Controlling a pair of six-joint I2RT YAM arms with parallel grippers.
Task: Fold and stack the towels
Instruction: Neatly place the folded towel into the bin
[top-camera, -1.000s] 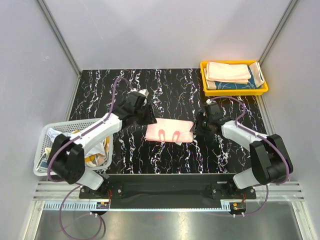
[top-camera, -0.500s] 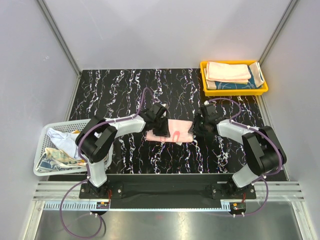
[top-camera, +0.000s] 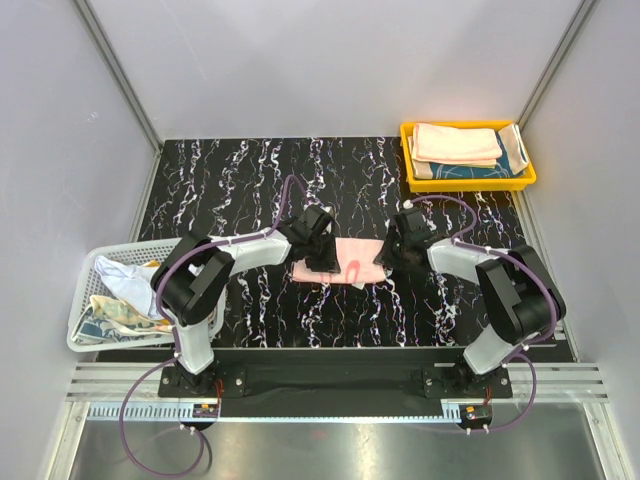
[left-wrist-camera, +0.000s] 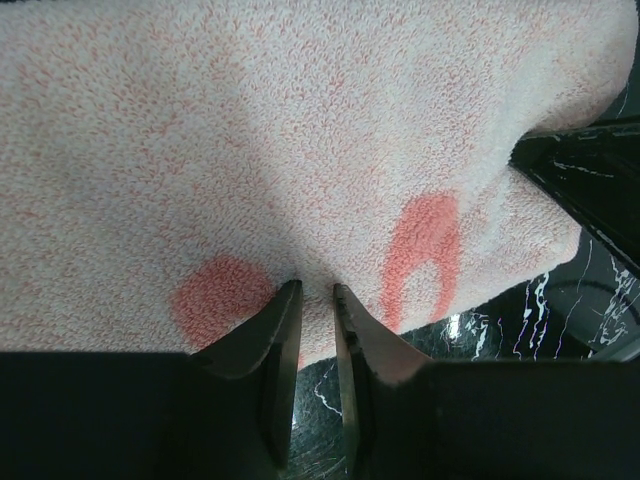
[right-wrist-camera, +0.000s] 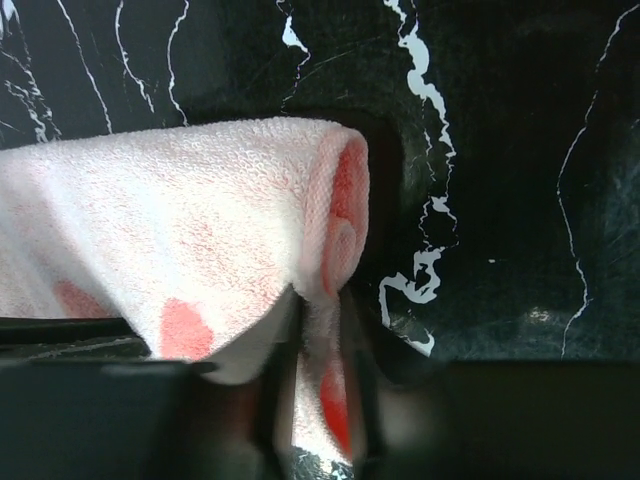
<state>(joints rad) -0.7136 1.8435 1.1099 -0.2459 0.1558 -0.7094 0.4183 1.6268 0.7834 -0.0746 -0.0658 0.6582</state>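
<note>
A pink towel with red marks (top-camera: 345, 262) lies folded at the middle of the black marbled table. My left gripper (top-camera: 322, 258) is on its left part. In the left wrist view its jaws (left-wrist-camera: 312, 290) stand almost together and rest on the pink towel (left-wrist-camera: 300, 150). My right gripper (top-camera: 385, 258) is shut on the towel's right end. In the right wrist view the towel (right-wrist-camera: 200, 220) curls over above the gripper (right-wrist-camera: 318, 300), and cloth hangs between the fingers. Folded towels, a beige one (top-camera: 457, 142) on top, are stacked in the yellow tray.
The yellow tray (top-camera: 468, 183) stands at the back right. A white mesh basket (top-camera: 82, 300) at the left edge holds several crumpled towels (top-camera: 120, 295). Grey walls enclose the table on three sides.
My left arm swung in from the towel's left end onto its left part. My right gripper moved a little left.
</note>
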